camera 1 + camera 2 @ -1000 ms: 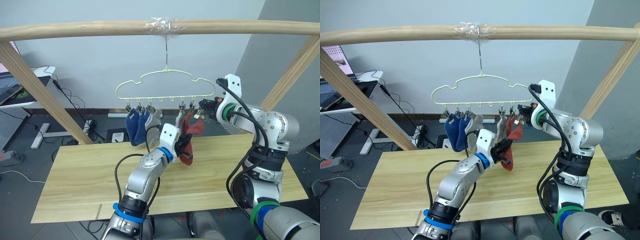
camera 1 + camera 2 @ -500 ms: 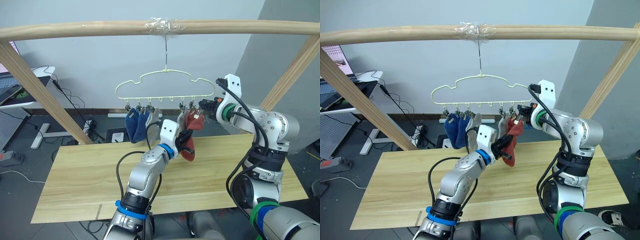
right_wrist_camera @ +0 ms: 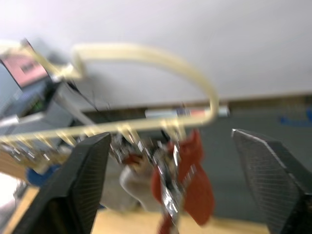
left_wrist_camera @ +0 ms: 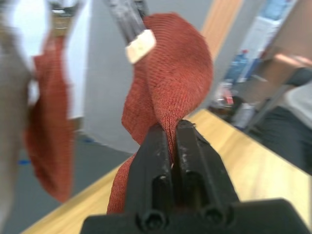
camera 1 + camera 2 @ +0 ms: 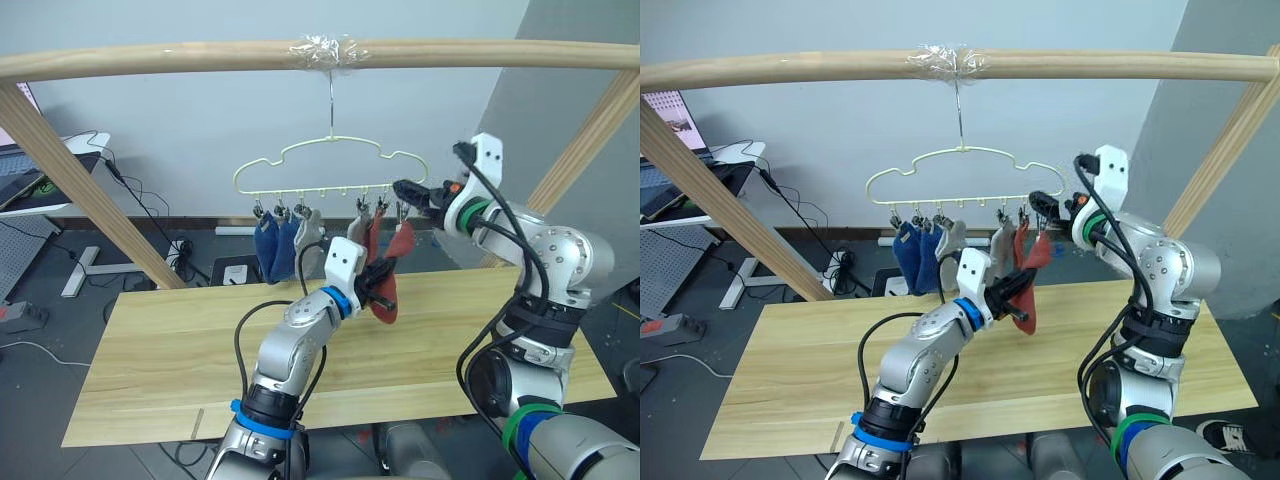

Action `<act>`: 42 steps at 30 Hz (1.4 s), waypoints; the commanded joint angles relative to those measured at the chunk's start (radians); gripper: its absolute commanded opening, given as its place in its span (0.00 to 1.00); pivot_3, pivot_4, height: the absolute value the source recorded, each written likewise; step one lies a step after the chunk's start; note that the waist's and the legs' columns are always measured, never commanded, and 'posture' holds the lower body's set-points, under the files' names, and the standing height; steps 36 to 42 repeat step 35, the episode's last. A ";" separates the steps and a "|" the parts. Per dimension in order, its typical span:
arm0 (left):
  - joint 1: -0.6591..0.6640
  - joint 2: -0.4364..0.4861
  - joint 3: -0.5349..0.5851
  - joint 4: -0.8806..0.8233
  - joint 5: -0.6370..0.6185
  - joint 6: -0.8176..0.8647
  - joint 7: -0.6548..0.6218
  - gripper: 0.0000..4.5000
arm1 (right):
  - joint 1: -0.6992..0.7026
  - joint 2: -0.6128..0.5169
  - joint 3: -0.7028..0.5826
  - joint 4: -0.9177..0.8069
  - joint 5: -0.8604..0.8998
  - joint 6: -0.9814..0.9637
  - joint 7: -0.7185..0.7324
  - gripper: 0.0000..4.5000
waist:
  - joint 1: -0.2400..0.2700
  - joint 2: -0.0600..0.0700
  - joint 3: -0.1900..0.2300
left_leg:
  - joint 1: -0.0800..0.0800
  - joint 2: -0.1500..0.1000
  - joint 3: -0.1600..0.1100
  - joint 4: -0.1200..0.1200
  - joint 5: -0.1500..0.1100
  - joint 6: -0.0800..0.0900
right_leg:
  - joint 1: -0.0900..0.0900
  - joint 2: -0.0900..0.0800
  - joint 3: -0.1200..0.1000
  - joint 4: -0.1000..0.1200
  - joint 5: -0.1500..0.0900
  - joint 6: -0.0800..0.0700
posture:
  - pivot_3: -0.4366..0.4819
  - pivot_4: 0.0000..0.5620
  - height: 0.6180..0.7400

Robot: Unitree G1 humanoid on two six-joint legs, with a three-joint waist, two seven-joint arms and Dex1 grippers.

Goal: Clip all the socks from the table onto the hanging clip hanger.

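**A:** What do I have on the head camera?

**B:** I see the clip hanger [image 5: 333, 170] hooked on the wooden bar [image 5: 200, 57], above the far edge of the table [image 5: 160, 350]. Two blue socks [image 5: 275, 248] and a grey sock [image 5: 310, 243] hang from clips toward its left; another grey sock [image 5: 355, 232] and a rust-red sock [image 5: 371, 240] hang right of the middle. My left gripper [image 5: 383, 279] is raised under the hanger's right part, and the second red sock [image 5: 388, 285] hangs with it, its upper end reaching toward the rightmost clips.

**A:** Is that sock actually in the gripper?

**B:** From the head views I cannot judge the fingers. My left wrist view settles it: the two black fingers [image 4: 156, 146] are closed together with the red fabric pinched between them, and the sock [image 4: 168, 83] bulges just beyond the tips. That view also shows a clip with a pale tip [image 4: 139, 44] touching the sock's top.

**A:** And the right side?

**B:** My right gripper [image 5: 408, 191] sits at the hanger's right end, just beside the last clips. The right wrist view shows its fingers [image 3: 83, 185] spread wide apart, holding nothing, with the hanger wire [image 3: 146, 51] and the clips [image 3: 165, 195] beyond them.
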 commanded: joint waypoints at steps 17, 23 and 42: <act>0.188 0.286 0.109 0.078 0.133 -0.125 0.016 0.98 | 0.660 -0.233 0.321 -0.051 -0.206 -0.588 0.175 0.91 | -0.036 0.000 0.000 | 0.001 0.000 0.002 -0.006 0.000 0.000 | -0.003 0.000 0.002 0.002 -0.003 0.000 | 0.36 0.23 1.00; 0.382 0.412 0.265 0.047 0.181 -0.138 0.112 0.98 | 0.821 -0.238 0.349 0.054 -0.291 -0.808 0.191 0.91 | -0.029 -0.001 0.000 | 0.002 0.000 0.002 -0.006 0.000 0.000 | -0.002 -0.001 0.002 0.001 -0.006 -0.005 | 0.40 0.22 1.00; 0.468 0.431 0.424 0.026 0.130 -0.136 0.115 0.98 | 0.874 -0.221 0.303 0.185 -0.328 -0.946 0.157 0.91 | 0.018 -0.007 -0.006 | 0.002 0.000 0.002 -0.005 0.000 -0.001 | 0.000 -0.002 0.002 0.001 -0.006 -0.006 | 0.44 0.16 1.00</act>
